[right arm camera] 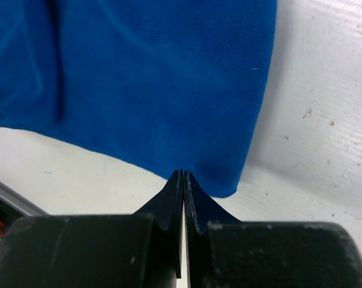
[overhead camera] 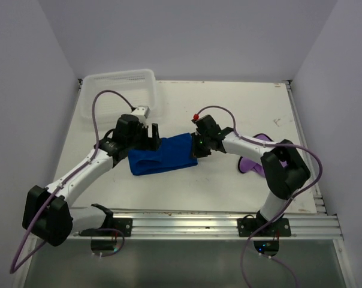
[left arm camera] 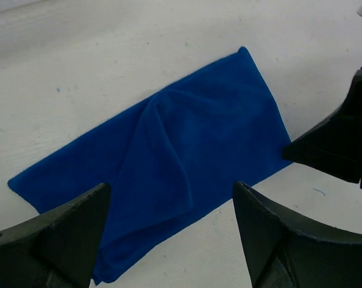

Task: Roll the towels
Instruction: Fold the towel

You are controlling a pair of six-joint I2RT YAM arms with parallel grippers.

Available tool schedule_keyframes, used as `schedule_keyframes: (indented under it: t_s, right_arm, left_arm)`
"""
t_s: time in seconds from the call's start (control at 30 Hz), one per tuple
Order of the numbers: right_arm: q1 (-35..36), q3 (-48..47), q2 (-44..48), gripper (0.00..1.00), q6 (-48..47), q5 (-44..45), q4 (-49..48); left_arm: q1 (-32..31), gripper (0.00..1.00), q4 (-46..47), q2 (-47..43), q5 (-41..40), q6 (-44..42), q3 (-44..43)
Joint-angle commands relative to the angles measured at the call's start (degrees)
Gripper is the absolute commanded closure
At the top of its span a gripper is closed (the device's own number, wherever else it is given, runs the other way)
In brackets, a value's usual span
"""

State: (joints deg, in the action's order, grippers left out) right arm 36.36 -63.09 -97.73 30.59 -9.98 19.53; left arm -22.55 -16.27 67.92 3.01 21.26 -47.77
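Top view: the royal blue towel [overhead camera: 163, 156] is lying flat, with one loose fold, at the centre of the tabletop [overhead camera: 229, 102]. The left gripper [left arm camera: 171, 189] is hovering over the towel's left end, its fingers [left arm camera: 73, 228] spread wide and gripping nothing. The right gripper [right arm camera: 183, 174] is touching the towel's right edge, its fingers pressed together; whether cloth is caught between them cannot be told. The light purple towel [overhead camera: 248, 164] is lying at right, partly hidden under the right arm. A white mesh basket [overhead camera: 121, 81] is sitting at upper left.
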Motion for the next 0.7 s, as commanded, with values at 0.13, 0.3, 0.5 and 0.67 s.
schedule_keyframes:
  t_s: [0.13,0.3,0.5,0.67]
  right_arm:
    - [0.1,0.8,-3.4,1.0,-2.2,2.5,-3.0]
    - [0.0,1.1,-5.9,1.0,-3.3,3.2,-3.4]
    - [-0.1,1.8,-6.5,1.0,-3.6,2.6,-4.3]
    - [-0.7,1.7,-6.9,1.0,-4.6,1.9,-4.4]
  left_arm:
    - [-8.6,0.25,-5.4,7.5,-7.0,-5.9,-5.9]
    - [-10.7,0.35,-6.4,11.2,-9.2,-6.8,-7.5]
    - [-15.4,0.41,-11.1,18.0,-14.9,-9.0,-12.8]
    - [-18.3,0.44,-12.2,21.9,-16.1,-8.5,-13.8]
